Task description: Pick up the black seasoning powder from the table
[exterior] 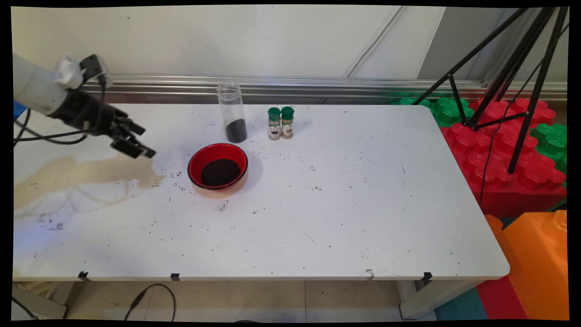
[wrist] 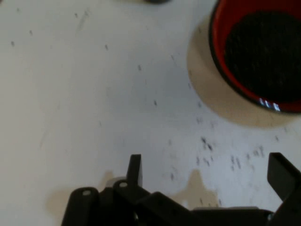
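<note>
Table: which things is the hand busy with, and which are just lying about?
Near the hand: hand, open and empty; red bowl of dark grains; the arm's brownish shadow.
Farther off: clear jar; two green-capped bottles; tripod.

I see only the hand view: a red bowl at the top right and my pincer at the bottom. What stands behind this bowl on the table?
Observer: A clear jar, upright, with dark grains in its bottom part, stands just behind the red bowl.
Operator: Does the jar have a lid?
Observer: No lid shows on it; its mouth looks open.
Operator: Is anything else near it?
Observer: Two small spice bottles with green caps stand side by side, to the jar's right in the main view.
Operator: Where is my pincer relative to the bowl?
Observer: The pincer is open and empty, to the bowl's left, above its own tan shadow on the table.
</note>
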Action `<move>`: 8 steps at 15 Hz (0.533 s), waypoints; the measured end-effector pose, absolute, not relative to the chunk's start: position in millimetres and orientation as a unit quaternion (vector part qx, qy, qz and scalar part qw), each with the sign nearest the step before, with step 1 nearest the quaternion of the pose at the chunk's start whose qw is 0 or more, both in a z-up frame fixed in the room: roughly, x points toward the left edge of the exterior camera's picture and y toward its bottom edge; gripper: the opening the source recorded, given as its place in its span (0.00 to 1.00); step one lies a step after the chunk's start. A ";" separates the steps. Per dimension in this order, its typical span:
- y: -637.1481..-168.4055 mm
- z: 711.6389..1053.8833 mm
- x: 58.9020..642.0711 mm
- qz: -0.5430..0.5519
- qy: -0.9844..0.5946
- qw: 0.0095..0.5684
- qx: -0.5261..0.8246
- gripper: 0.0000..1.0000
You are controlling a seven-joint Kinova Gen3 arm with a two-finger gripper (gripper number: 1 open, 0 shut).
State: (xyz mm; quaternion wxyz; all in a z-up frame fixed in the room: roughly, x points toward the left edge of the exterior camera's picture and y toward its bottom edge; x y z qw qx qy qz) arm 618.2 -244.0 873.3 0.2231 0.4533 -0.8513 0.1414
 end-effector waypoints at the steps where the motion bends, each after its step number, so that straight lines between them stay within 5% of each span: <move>1: -248.8 872.3 616.2 0.144 -0.849 0.225 0.455 1.00; 8: -296.6 857.3 600.9 0.169 -0.840 0.248 0.453 1.00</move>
